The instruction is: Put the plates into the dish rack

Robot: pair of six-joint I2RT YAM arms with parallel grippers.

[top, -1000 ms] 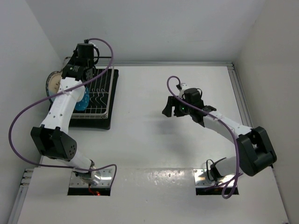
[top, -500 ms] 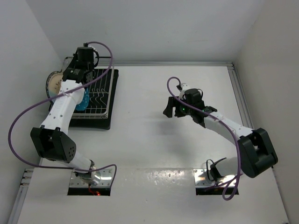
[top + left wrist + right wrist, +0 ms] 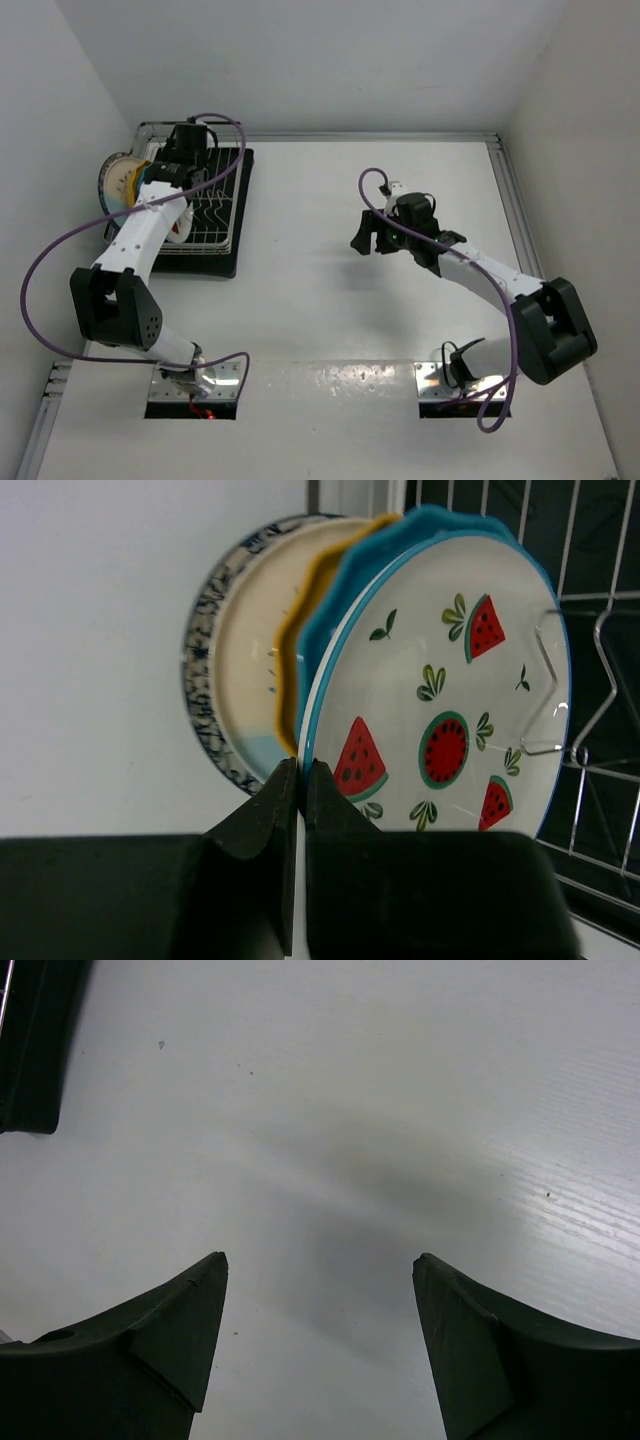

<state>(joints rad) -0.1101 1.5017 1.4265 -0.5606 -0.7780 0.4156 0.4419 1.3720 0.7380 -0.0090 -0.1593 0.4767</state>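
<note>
The plates' lower edges are cut off behind the left gripper (image 3: 300, 772), and from above the arm covers most of them, so their seating between prongs cannot be told. They stand on edge, packed face to face, at the left side of the rack (image 3: 215, 215), with their faces toward its wires. The left gripper pinches the rim of the fruit plate (image 3: 440, 710). Behind it are the blue plate (image 3: 400, 540), the yellow plate (image 3: 298, 620) and the floral-rimmed plate (image 3: 200, 670). The right gripper (image 3: 368, 238) hangs spread over the table (image 3: 300, 320), holding nothing.

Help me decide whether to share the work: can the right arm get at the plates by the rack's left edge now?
Probably not. The right tool hangs open across the table, and the dish rack and left arm lie between it and the plates; the left tool grips the watermelon plate.
</note>
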